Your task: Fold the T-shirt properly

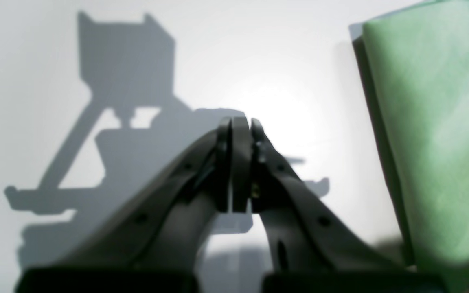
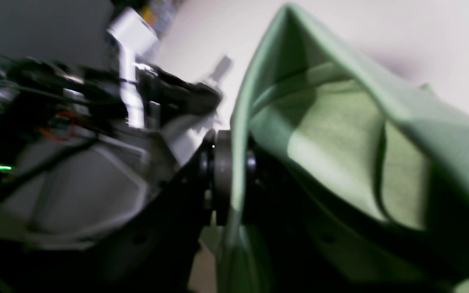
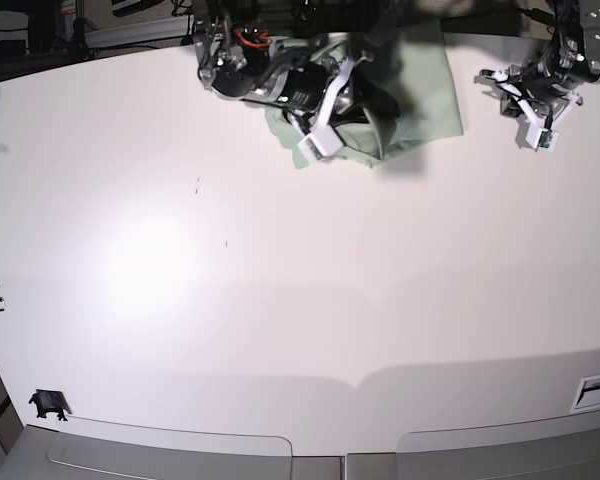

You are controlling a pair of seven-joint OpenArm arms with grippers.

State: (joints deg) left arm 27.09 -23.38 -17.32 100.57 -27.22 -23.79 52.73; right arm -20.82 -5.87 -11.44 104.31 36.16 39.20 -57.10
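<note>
The right gripper (image 2: 230, 171) pinches the T-shirt (image 2: 340, 154) – lifted fold beside it – while the left gripper (image 1: 238, 162) sits closed, empty, apart.

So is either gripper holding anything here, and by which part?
The right gripper is shut on the T-shirt, pinching a folded edge of the fabric; which part of the shirt cannot be told. The left gripper is shut on nothing, beside the shirt.
</note>
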